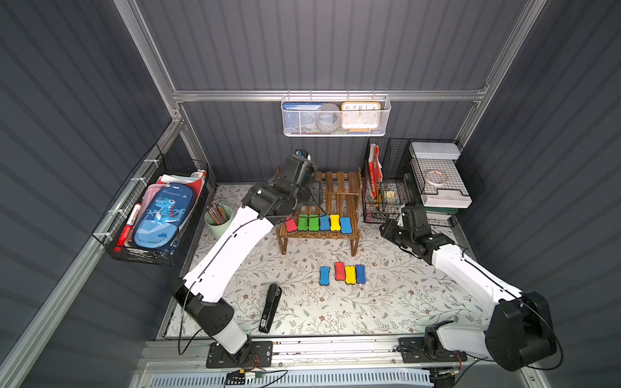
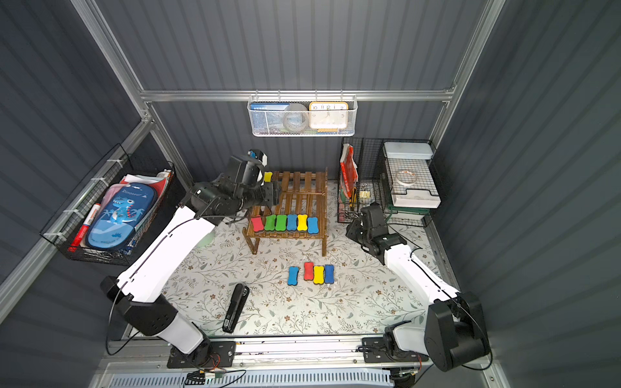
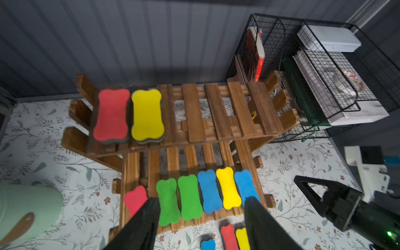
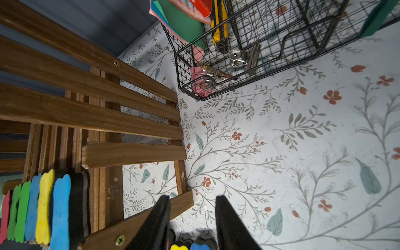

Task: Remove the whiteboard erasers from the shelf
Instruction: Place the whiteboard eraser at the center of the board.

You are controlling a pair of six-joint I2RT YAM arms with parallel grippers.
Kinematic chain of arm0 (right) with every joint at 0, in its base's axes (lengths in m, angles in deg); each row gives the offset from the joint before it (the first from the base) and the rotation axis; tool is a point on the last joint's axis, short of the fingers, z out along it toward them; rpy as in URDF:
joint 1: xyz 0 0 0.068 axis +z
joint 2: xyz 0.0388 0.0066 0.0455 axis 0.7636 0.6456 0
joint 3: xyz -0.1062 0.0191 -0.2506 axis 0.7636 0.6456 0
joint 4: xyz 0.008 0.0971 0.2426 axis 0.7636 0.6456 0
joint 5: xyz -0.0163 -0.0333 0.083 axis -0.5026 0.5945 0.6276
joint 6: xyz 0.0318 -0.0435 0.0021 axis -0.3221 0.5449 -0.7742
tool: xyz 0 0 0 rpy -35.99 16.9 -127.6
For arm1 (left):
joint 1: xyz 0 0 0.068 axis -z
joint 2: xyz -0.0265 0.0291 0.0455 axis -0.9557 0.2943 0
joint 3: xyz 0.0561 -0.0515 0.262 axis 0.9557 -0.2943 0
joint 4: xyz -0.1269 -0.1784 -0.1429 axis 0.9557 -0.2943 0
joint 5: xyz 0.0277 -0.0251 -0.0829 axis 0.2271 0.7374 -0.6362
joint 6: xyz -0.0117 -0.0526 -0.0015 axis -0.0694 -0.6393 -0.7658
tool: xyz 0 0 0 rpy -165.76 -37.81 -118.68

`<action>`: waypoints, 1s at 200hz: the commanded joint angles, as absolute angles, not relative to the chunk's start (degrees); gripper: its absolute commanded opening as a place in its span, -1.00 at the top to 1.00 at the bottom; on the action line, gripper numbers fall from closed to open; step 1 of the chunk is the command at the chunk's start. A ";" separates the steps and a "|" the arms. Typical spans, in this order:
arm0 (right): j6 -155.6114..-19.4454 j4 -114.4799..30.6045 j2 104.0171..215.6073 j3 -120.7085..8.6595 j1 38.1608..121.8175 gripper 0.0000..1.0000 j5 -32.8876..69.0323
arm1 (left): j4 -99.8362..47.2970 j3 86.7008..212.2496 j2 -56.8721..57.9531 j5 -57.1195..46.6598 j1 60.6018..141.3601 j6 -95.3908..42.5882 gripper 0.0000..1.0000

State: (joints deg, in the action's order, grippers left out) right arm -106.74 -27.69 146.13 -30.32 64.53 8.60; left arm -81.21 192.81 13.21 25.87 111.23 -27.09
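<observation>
shelf (image 3: 194, 112) below left gripper (image 3: 202, 199), jaws apart

Left arm (image 1: 228, 255) and right arm (image 1: 470, 272), same deal: glossy white shells, chunky black joints (image 1: 519, 331), skinny black cables (image 1: 180, 322).

I am looking steeply down from the stereo head, high over the near edge and facing the far side. Both top views are taking in the whole table (image 1: 386, 302) and the shelf (image 1: 339, 188) almost identically. My left wrist camera is hanging above the shelf's left part at middle range, looking down over both tiers past the left hand (image 3: 202, 199). My right wrist camera is sitting low and close at the shelf's right end, facing far past the right hand (image 4: 192, 195). Both wrist views are sharing the lower tier's erasers (image 3: 208, 190) and the wire organiser (image 3: 281, 43).
</observation>
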 commanded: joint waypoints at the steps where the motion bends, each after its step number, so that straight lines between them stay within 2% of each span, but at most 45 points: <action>1: -106.71 -27.77 146.64 -29.98 64.29 0.21 8.47 | -85.03 201.01 19.94 24.41 109.63 -19.10 -0.31; 38: -106.82 -27.59 146.74 -29.90 64.12 0.21 8.07 | -89.36 213.59 29.80 25.83 106.07 -16.26 -0.27; 75: -106.91 -27.63 146.97 -29.98 63.78 0.21 8.07 | -91.72 217.89 34.37 26.74 104.17 -14.21 -0.24; 200: -107.06 -28.10 147.74 -29.98 63.32 0.22 8.33 | -90.25 214.52 35.62 30.93 103.99 -12.52 -0.21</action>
